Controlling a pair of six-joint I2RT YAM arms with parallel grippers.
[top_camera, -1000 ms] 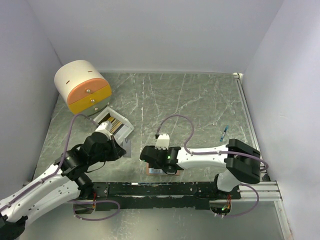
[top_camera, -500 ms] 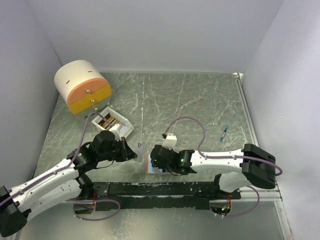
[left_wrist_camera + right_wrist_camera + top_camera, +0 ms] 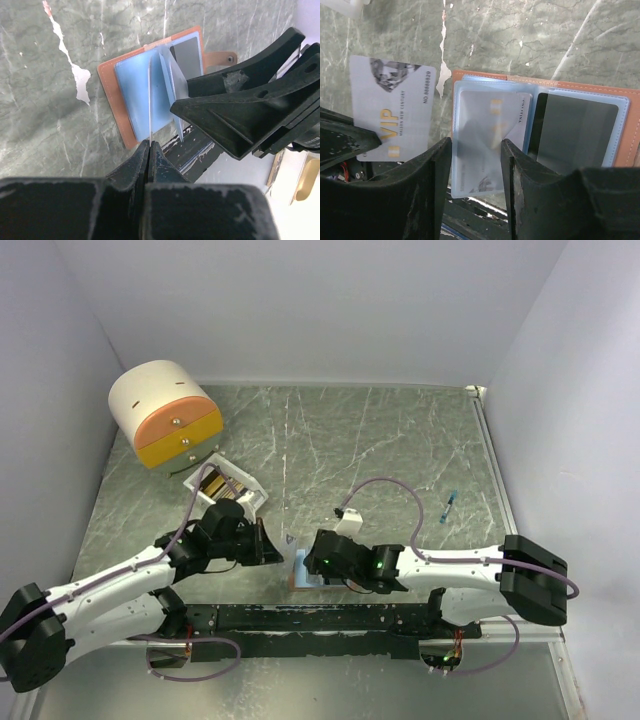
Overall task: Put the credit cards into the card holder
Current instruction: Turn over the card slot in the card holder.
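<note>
Grey credit card [image 3: 390, 100] pinched edge-on by the left gripper [image 3: 149, 146]. The right gripper [image 3: 476, 147], jaws parted, seemingly props the card holder [image 3: 620, 95] pocket [image 3: 485, 130] open for it.

Top view: fixed high above and behind the arm bases, tilted down over the whole desk [image 3: 400, 440], far off. Left wrist view: close in, looking along the left end effector [image 3: 149, 145] onto the open card holder [image 3: 127, 85]. Right wrist view: closer still, facing almost straight down past the right end effector [image 3: 475, 150]. Shared by both wrist views: card holder and one credit card [image 3: 392, 115] (edge-on from the left wrist, face-on from the right).
</note>
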